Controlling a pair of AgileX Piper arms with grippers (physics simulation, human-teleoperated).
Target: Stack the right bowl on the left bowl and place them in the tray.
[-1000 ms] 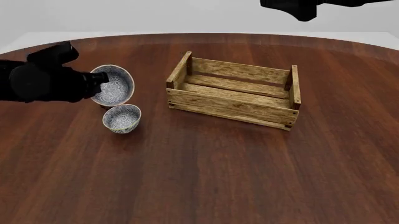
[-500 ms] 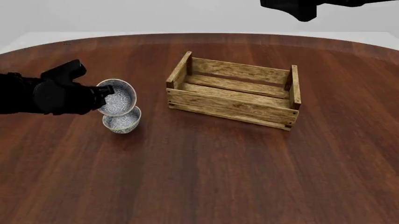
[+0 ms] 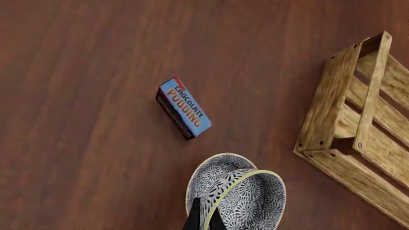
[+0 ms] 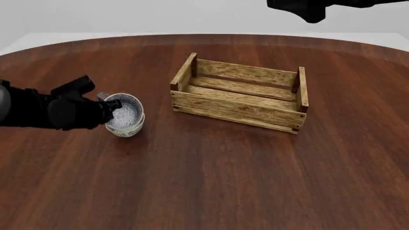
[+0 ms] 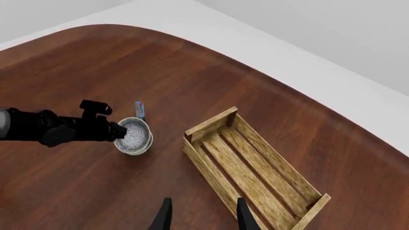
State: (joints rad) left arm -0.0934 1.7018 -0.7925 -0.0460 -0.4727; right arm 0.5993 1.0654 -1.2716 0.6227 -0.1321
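Observation:
My left gripper (image 4: 113, 106) is shut on the near rim of the right bowl (image 4: 126, 110), speckled with a cream-yellow rim (image 3: 250, 199). That bowl tilts steeply and sits low in the left bowl (image 4: 133, 128), whose whitish rim (image 3: 208, 175) shows beneath it. The fingertips (image 3: 193, 219) pinch the rim. The tray (image 4: 240, 93), a light-wood slatted crate, stands to the right of the bowls and apart from them. My right gripper (image 5: 202, 216) is open and empty, high above the table over the tray (image 5: 249, 167).
A small blue chocolate pudding box (image 3: 184, 108) lies on the table just beyond the bowls; it also shows in the right wrist view (image 5: 139, 109). The right arm (image 4: 307, 9) hangs at the top of the front view.
My left gripper has moved toward me and down with the right bowl, bringing it from above and behind the left bowl into it. The right arm has not moved.

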